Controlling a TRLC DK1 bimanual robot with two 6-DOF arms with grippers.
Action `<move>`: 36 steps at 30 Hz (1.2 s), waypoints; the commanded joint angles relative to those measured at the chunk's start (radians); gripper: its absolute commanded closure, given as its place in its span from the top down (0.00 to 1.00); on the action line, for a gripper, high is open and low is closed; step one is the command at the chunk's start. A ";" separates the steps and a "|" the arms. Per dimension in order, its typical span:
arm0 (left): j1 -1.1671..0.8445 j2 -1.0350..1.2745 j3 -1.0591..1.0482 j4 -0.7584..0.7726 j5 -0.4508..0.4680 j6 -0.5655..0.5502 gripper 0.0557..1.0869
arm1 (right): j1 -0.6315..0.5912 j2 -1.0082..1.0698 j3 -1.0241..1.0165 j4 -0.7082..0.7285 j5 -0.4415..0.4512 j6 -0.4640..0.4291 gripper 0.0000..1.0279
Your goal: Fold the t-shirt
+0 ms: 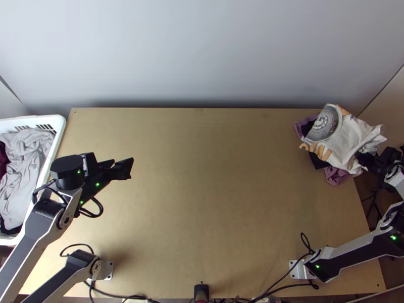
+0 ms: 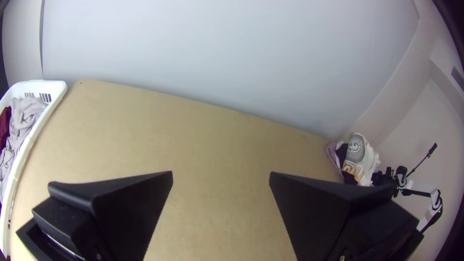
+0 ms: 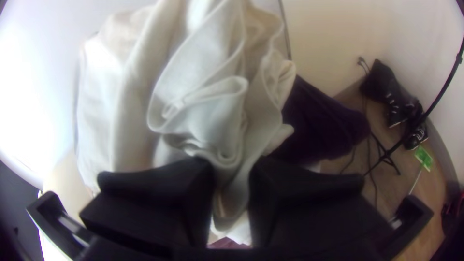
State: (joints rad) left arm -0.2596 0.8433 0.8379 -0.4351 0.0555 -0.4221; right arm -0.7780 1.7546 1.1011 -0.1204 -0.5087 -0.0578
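Top view: white t-shirt with grey-and-orange print (image 1: 348, 141) pinched at 2 o'clock

Draped over a mauve-and-dark cloth pile (image 1: 336, 175) at the light wooden table's (image 1: 217, 202) edge, the t-shirt is judged light, soft and limp, so creases are easily made. Once it is spread, both shoulders or hem corners are best gripped. Bunched fabric is pinched between the right gripper's (image 3: 232, 169) broad black fingers; the black left gripper (image 2: 221, 175) is held at 10 o'clock, fingers spread, pointed towards 3 o'clock.
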 commanded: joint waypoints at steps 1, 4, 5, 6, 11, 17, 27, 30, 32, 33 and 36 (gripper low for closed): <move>0.006 -0.013 -0.013 -0.004 -0.002 0.002 0.95 | 0.026 -0.072 0.043 0.002 -0.004 0.127 0.97; 0.010 -0.024 -0.017 -0.005 -0.002 0.003 0.95 | 0.028 -0.144 0.074 -0.033 -0.021 0.150 0.97; 0.013 -0.026 -0.019 -0.005 -0.002 0.003 0.95 | 0.026 -0.175 0.079 -0.045 -0.027 0.171 0.97; 0.014 -0.029 -0.020 -0.005 -0.002 0.003 0.95 | 0.026 -0.207 0.080 -0.058 -0.034 0.185 0.97; 0.028 -0.053 -0.023 -0.016 -0.002 0.009 0.95 | 0.029 -0.371 0.031 -0.191 -0.080 0.159 0.97; 0.071 -0.116 -0.045 -0.054 -0.002 0.037 0.95 | 0.026 -0.613 -0.133 -0.278 -0.151 0.079 0.97; 0.229 -0.202 -0.079 -0.045 -0.002 0.135 0.95 | 0.178 -1.008 -0.308 -0.394 -0.160 0.194 0.97; 0.276 -0.236 -0.112 -0.021 -0.002 0.146 0.95 | 0.286 -1.109 -0.330 -0.395 -0.108 0.263 0.97; 0.286 -0.253 -0.140 -0.005 -0.003 0.152 0.95 | 0.390 -1.167 -0.349 -0.387 -0.036 0.288 0.97; 0.293 -0.263 -0.160 0.012 -0.002 0.154 0.95 | 0.447 -1.195 -0.365 -0.369 0.015 0.300 0.97; 0.296 -0.305 -0.227 0.075 -0.003 0.163 0.95 | 0.599 -1.256 -0.435 -0.292 0.162 0.314 0.97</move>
State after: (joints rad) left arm -0.0074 0.6132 0.7113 -0.4435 0.0513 -0.2840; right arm -0.4522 0.6819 0.7769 -0.4858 -0.5537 0.1913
